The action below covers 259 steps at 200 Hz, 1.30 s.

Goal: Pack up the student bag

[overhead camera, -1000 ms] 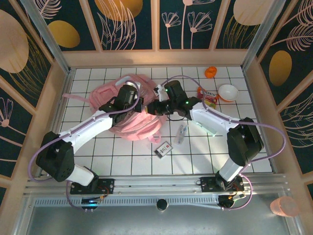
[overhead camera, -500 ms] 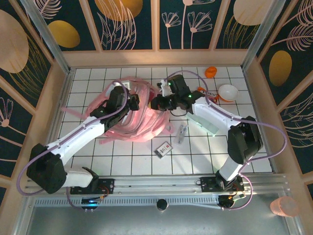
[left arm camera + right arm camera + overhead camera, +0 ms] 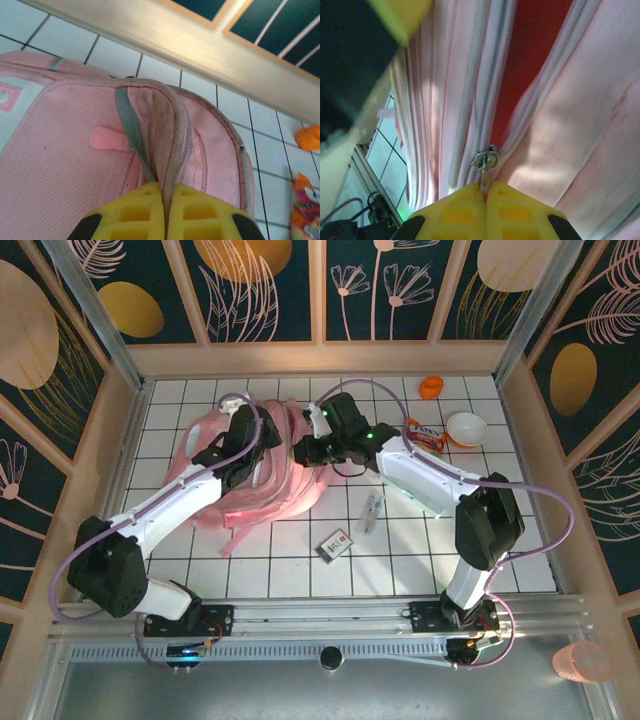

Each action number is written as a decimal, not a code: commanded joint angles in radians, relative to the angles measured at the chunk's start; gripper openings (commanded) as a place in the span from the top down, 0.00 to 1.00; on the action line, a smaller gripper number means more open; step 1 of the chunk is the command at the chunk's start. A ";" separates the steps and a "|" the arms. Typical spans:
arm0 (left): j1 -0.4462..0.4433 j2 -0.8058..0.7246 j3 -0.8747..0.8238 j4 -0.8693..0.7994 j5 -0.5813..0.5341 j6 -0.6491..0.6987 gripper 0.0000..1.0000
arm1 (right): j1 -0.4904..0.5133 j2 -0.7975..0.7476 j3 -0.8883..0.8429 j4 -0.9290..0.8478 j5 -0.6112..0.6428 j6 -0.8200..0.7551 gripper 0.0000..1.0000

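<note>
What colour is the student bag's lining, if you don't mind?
Red lining, clearest in the right wrist view.

Left arm (image 3: 170, 505), right arm (image 3: 430, 478) extended; jaws clamped.

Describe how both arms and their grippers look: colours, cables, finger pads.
The left arm and right arm match: white links and black joints, each with a lilac cable looping alongside. Small green lights glow on the right arm's wrist. The left gripper and right gripper each have yellow fingers moulded with a waffle grid, black at the outer edges.
</note>
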 commanded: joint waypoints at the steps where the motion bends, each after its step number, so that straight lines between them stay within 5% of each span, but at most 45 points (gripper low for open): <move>1: 0.032 0.012 0.082 0.211 -0.097 -0.029 1.00 | 0.047 -0.058 -0.055 -0.010 -0.002 0.045 1.00; 93: 0.054 0.064 0.131 0.315 -0.082 -0.137 1.00 | 0.189 -0.111 -0.241 0.288 0.113 0.393 1.00; 176: 0.054 0.062 0.194 0.382 -0.091 -0.224 1.00 | 0.257 -0.035 -0.254 0.565 0.176 0.643 1.00; 204: 0.054 0.072 0.203 0.377 -0.077 -0.200 1.00 | 0.264 -0.029 -0.235 0.539 0.179 0.637 1.00; 238: 0.058 0.041 0.159 0.362 -0.024 -0.049 1.00 | 0.255 -0.119 -0.253 0.452 0.236 0.514 0.63; 259: 0.073 -0.007 0.090 0.380 0.042 0.060 1.00 | 0.217 -0.191 -0.260 0.376 0.250 0.425 0.54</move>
